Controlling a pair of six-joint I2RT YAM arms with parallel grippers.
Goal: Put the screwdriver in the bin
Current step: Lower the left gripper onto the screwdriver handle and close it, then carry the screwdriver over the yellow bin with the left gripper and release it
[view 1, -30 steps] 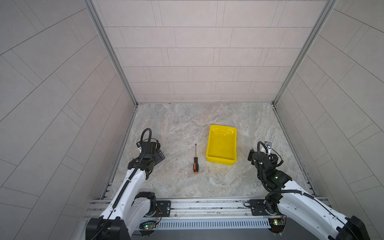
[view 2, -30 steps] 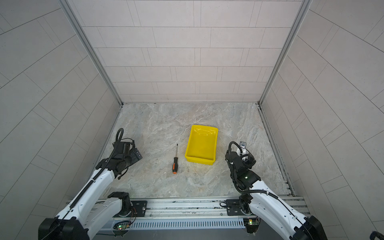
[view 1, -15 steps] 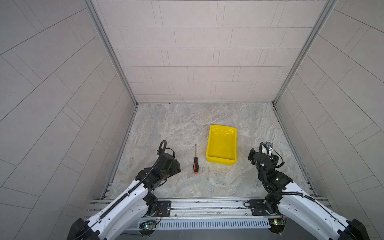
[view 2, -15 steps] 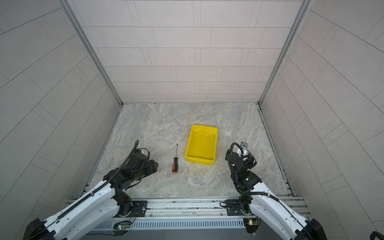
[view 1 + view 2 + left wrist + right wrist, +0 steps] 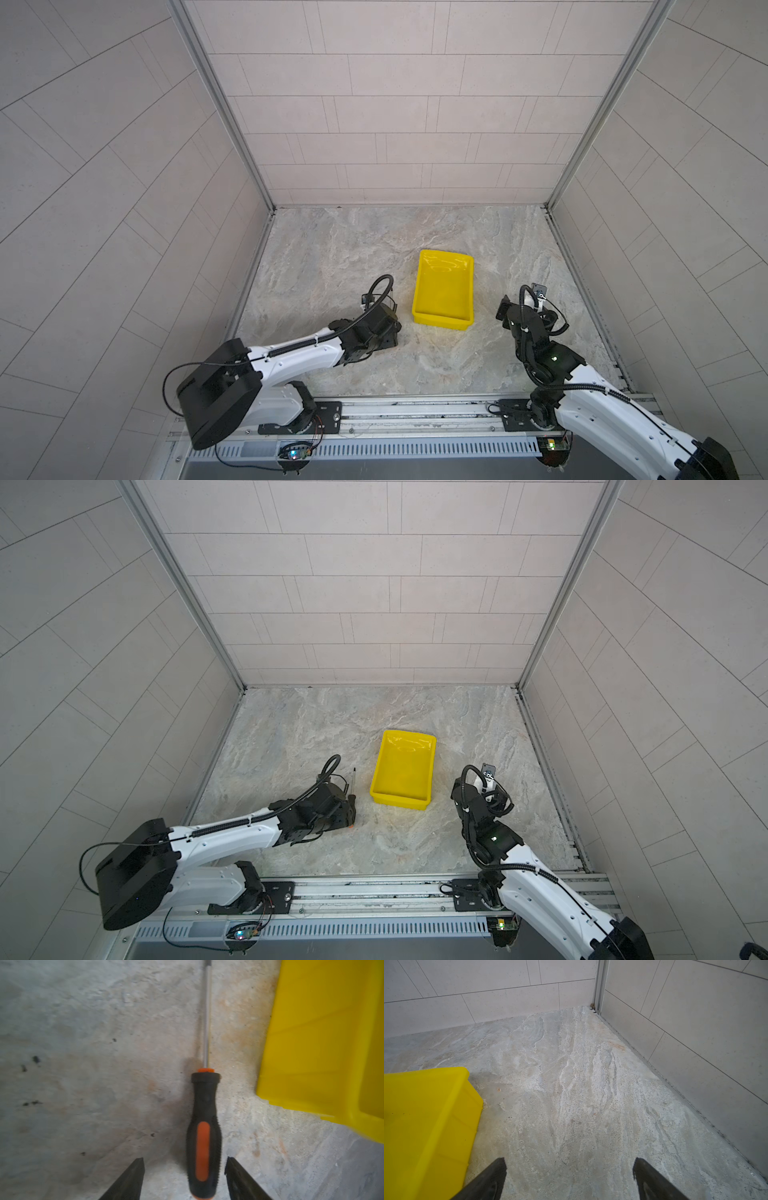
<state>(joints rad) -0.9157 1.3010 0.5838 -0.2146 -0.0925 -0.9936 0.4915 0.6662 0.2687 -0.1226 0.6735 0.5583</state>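
Two arms reach in from the front edge of the desk [image 5: 291, 737], but only one is near the work. The left tool [image 5: 184, 1159] is low over the desk, and the screwdriver [image 5: 204, 1126] lies directly before it. It lies flat on the stone, a little left of the middle and closer to the front edge than to the back.

Its long axis runs from front to back. The handle points to the front edge and the shaft to the back edge, almost parallel to the long side of the bin [image 5: 311, 1043]. So the tool meets it from the handle end, in line with this axis. Its two fingers [image 5: 128, 1180] stand apart, with the butt of the handle between them. Bare stone shows on both sides of the handle, so this tool is open and grips nothing. The handle sits nearer to the finger on the bin's side. I think the closing must catch the thick part of the handle, otherwise it may slip out.

The handle is black and ribbed, with an orange inlay and an orange collar; the shaft [image 5: 353, 779] is thin grey metal. The bin, bright yellow and empty, stands near on the right, not touching. The right tool [image 5: 569, 1159] hangs beyond the bin, well apart, wide open over bare stone.
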